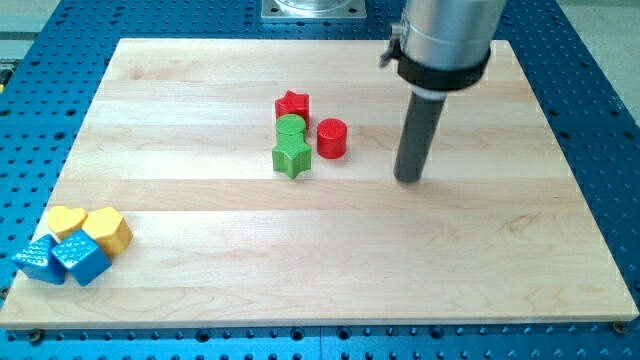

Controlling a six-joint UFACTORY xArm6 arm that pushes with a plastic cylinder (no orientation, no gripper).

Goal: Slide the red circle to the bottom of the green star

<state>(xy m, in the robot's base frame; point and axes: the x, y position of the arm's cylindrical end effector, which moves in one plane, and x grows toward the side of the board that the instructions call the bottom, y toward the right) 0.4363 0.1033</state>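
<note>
My tip (408, 178) (a bare rod, no hand to open or close) rests on the worktop (200, 210), right of the red circle (332, 138), which sits up-right of the green star (291, 158).

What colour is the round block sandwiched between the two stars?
Green: the green circle sits between the red star and green star, camera view.

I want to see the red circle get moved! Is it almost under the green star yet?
Not yet. The red circle sits to the view's right of the green star, slightly above it, not below. My tip is on the board to the view's right of both, touching no block. Left to do: reach the circle and push it round to the star's bottom.
</note>
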